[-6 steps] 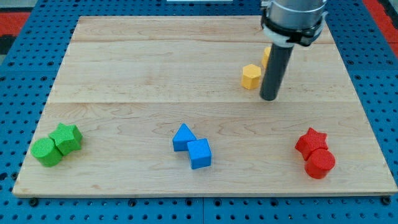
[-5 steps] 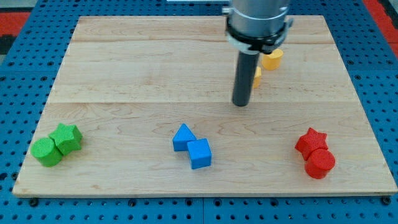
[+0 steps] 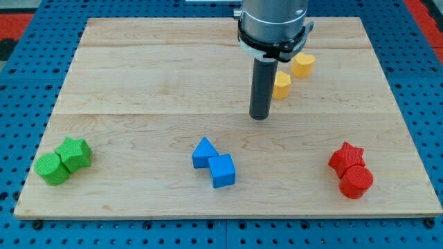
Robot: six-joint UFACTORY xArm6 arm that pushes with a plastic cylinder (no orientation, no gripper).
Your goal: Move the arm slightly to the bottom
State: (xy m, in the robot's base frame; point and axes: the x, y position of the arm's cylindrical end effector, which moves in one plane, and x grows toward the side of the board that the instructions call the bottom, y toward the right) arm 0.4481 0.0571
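Observation:
My dark rod comes down from the view's top, and my tip [image 3: 259, 117] rests on the wooden board [image 3: 138, 83] a little right of its middle. A yellow block [image 3: 282, 86] sits just right of the rod, partly hidden by it. A second yellow block [image 3: 302, 65] lies further up and right. A blue triangular block [image 3: 203, 152] and a blue cube [image 3: 222, 171] touch each other below and left of my tip.
A green star block [image 3: 74, 153] and a green cylinder [image 3: 51, 169] sit together at the bottom left. A red star block [image 3: 347, 158] and a red cylinder [image 3: 356, 182] sit together at the bottom right. Blue pegboard surrounds the board.
My tip has moved left across the board, from right of the nearer yellow block to left of both, and slightly down. The blocks have not moved.

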